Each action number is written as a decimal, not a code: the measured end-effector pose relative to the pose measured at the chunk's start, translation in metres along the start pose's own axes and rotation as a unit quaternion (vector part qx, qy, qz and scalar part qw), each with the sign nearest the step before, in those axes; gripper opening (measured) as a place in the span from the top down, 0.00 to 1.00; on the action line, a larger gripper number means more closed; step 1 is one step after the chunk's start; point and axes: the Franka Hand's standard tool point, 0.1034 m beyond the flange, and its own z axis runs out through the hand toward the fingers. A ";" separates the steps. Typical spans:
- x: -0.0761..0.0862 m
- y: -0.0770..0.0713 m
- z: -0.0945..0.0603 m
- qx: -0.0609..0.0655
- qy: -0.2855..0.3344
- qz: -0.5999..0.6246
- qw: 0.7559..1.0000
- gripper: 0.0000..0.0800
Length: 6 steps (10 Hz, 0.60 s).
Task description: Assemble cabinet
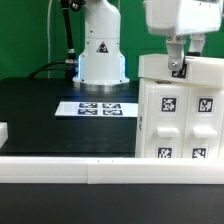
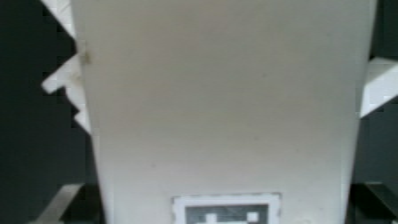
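The cabinet (image 1: 180,110) is a large white box with black-and-white tags, standing at the exterior view's right behind the front rail. My gripper (image 1: 178,66) reaches down from above onto a separate white block on top of it. In the wrist view the block's white face (image 2: 214,100) fills the space between the jaws and carries one tag (image 2: 228,212) near my gripper (image 2: 222,216). The dark fingers (image 2: 64,203) press against its sides, so the gripper is shut on the block. White side pieces (image 2: 68,80) stick out beside the face.
The marker board (image 1: 100,108) lies flat on the black table in front of the robot base (image 1: 100,55). A long white rail (image 1: 80,168) runs along the front edge. A small white part (image 1: 3,131) shows at the exterior view's left edge.
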 end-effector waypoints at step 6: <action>0.000 -0.001 0.001 -0.001 0.005 0.302 0.953 0.30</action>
